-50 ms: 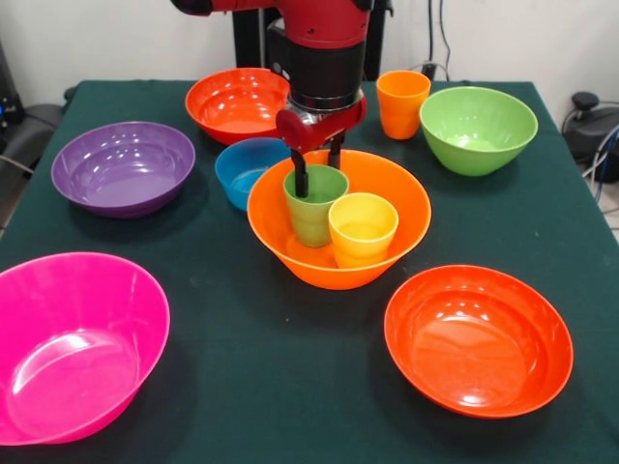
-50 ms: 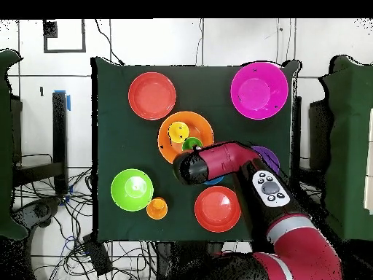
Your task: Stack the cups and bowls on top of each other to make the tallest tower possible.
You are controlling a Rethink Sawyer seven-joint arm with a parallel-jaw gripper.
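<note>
I have the gripper (image 1: 316, 170) down at the green cup (image 1: 314, 204), which stands upright inside the light orange bowl (image 1: 401, 208) at the table's middle, touching the yellow cup (image 1: 363, 228) beside it. One finger (image 1: 300, 177) hangs outside the cup's rim and the other sits over or just inside it, so the claw straddles the wall; whether it is actually pinching I cannot tell. These cups look like thin, glossy plastic: light, stiff enough, but slippery, so I would take the green one by its rim wall, one finger in and one out, and squeeze gently. The orange cup (image 1: 401, 102) stands apart near the lime bowl (image 1: 478, 129). The other bowls, pink (image 1: 73, 343), purple (image 1: 124, 166), blue (image 1: 247, 164) and two red-orange (image 1: 478, 338) (image 1: 235, 101), lie singly around; I would grip those by the rim too.
</note>
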